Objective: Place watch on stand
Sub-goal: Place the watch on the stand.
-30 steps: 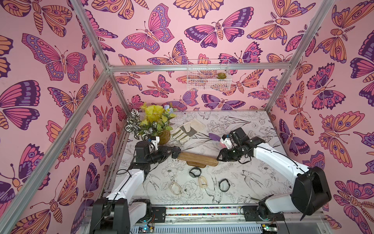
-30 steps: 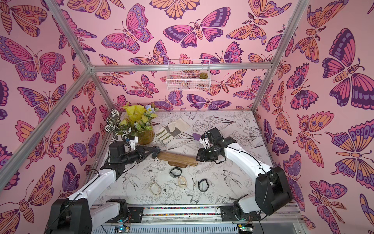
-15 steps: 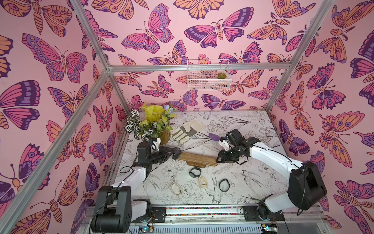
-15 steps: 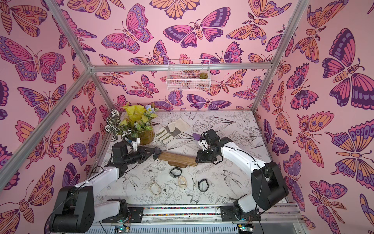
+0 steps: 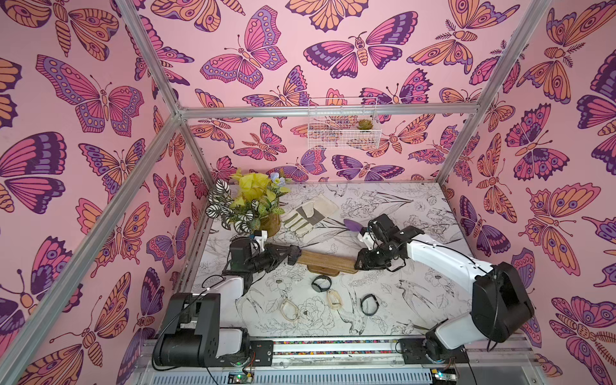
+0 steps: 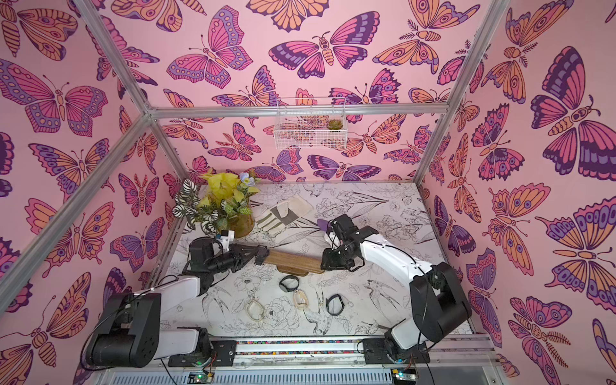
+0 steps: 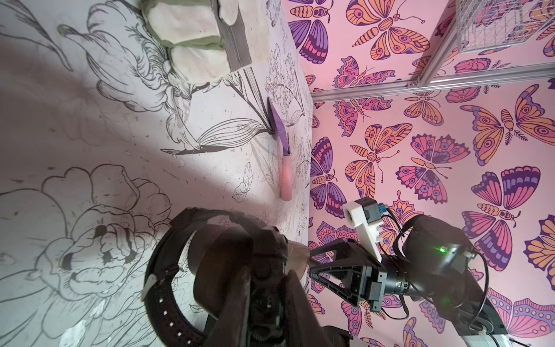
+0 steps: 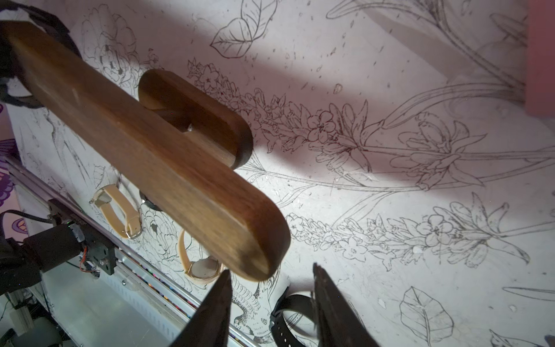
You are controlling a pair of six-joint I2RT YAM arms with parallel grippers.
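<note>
Gripping the watch (image 7: 162,297) by its black band, the left jaws stand narrow, pinched on it at the 9 o'clock end of the stand (image 5: 325,261). The stand sits mid-desk (image 5: 416,293) on its smaller base, its long bar running from 9 toward 4 o'clock. In the right wrist view, black band shows on both sides of the bar's far tip, so the loop appears to ring that end. How far along the bar it sits I cannot tell.

The left arm (image 5: 230,286) reaches in from 7 o'clock and the right arm (image 5: 443,263) from 4 o'clock. The right jaws are at the stand's other end, partly apart and holding nothing, with the rounded tip at their mouth. Whether the fingertips (image 8: 222,294) touch the wood I cannot tell.

A white wire basket (image 5: 320,140) hangs on the back wall at 12 o'clock, and a small succulent (image 5: 365,124) sits at its 3 o'clock end. A brown pot (image 5: 271,226) at 10 o'clock holds a bunch of yellow and striped leaves (image 5: 253,200). A pale work glove (image 5: 308,213) lies just at 2 o'clock of the pot. A purple-and-pink tool (image 5: 351,225) lies at 1 o'clock of the stand.

Four loose watches lie on the desk at 6 o'clock of the stand:
- a black one (image 5: 321,284) just beside the base
- a tan one (image 5: 335,300) nearer the 6 o'clock edge
- a pale one (image 5: 289,308) toward 7 o'clock
- another black one (image 5: 368,304) toward 5 o'clock
</note>
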